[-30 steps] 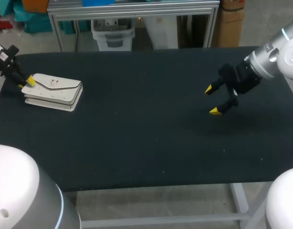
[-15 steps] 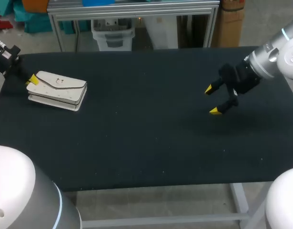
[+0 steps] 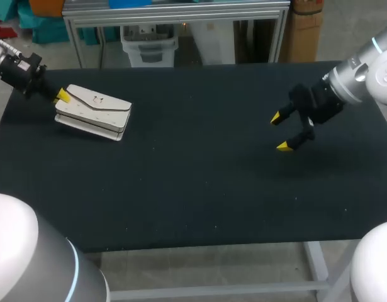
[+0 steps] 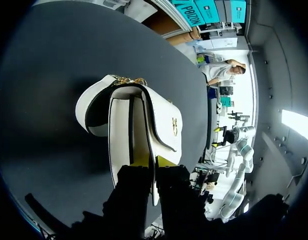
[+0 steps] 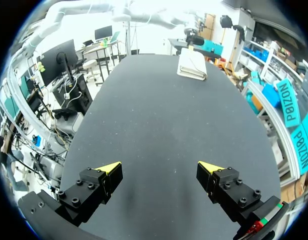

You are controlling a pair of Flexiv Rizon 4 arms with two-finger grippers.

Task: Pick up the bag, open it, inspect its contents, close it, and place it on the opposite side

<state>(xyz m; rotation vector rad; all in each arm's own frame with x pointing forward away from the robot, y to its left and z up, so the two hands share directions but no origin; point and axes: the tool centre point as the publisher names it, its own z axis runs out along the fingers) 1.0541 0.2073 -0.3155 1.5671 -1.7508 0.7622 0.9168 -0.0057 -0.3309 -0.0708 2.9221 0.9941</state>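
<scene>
White bag (image 3: 95,112) sits near the tabletop's (image 3: 193,189) far left corner, a bit tilted, gold clasp (image 3: 97,99) on its flap (image 4: 163,125). Left gripper (image 3: 61,96) has its left end: in the left wrist view the fingers are nearly together, pinching the front panel's edge, one yellow tip on each side. Gold chain (image 4: 128,80) shows at the bag's hinge side. Right gripper (image 3: 280,132) hangs over the tabletop toward its right edge, fingers spread wide, holding nothing, well apart from the bag.

Black table (image 3: 199,189) (faintly speckled)
</scene>
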